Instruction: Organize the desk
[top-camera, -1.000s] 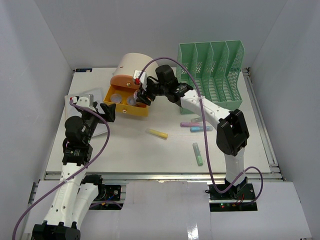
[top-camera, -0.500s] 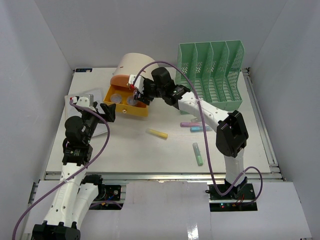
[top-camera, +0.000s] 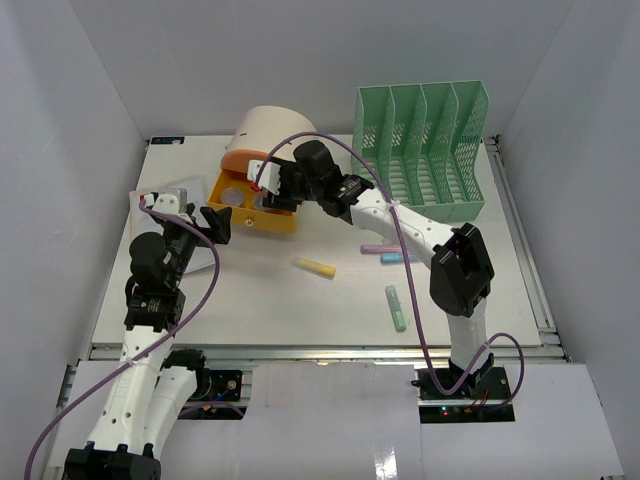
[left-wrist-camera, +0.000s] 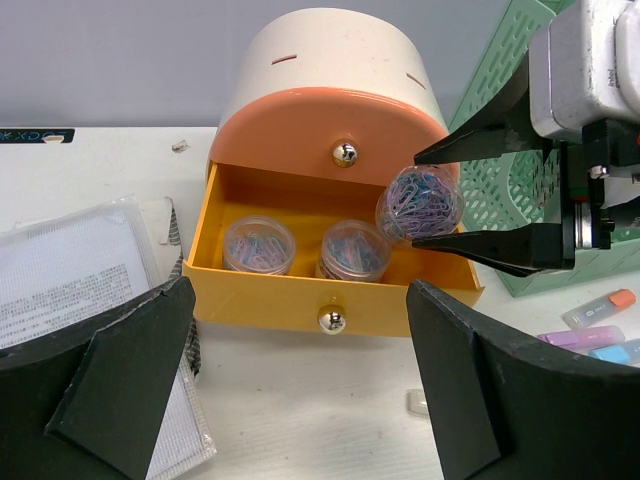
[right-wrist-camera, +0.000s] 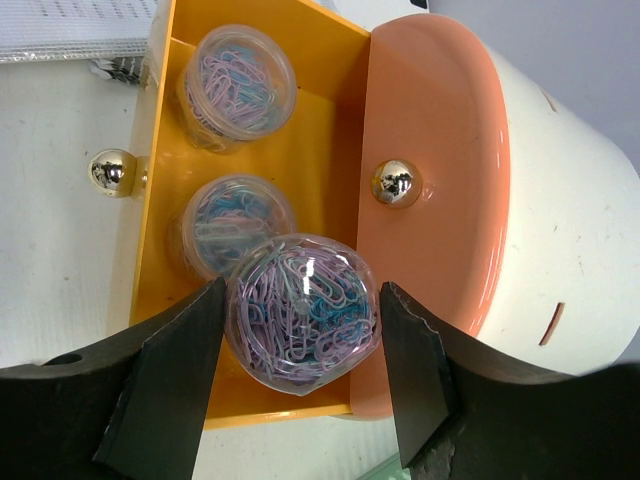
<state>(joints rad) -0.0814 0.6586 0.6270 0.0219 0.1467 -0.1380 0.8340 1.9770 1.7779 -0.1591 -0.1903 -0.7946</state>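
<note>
Top: the right end effector still hangs over the drawer, with the worktop below.
Left wrist: the left end effector is spread and empty, the drawer ahead of it.
Right wrist: fingers clamp a jar above the drawer's free slot, so release is likely next.

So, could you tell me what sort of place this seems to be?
Probably a mock office workspace in a white-walled robot test booth: a green file rack, a small drawer unit holding jars of paper clips, and highlighters loose on the desk.
</note>
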